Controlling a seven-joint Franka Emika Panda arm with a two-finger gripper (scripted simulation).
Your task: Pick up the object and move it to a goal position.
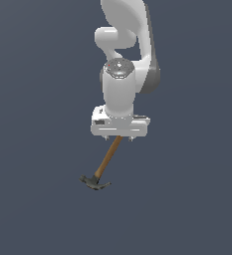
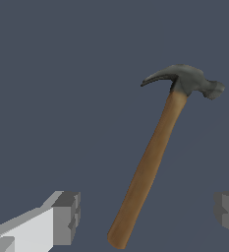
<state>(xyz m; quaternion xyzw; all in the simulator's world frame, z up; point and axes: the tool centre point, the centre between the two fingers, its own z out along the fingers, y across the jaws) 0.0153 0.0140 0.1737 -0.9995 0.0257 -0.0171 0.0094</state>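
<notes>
Straddling hammer (image 2: 150, 162) handle, jaws spread wide, fingers (image 2: 66, 218) clear of wood.

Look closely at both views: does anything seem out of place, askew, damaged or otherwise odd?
Nothing stands out. The small claw hammer with brown wooden handle and dark grey metal head lies intact on the plain grey surface, and the white gripper sits open, its fingers either side of the handle end.

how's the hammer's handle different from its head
The slim brown wooden handle is long, straight and warm-coloured; the dark grey metal head is short, curved and dull grey. The handle's butt end lies between the open gripper fingers; the head lies far from them. Both belong to one hammer.
</notes>
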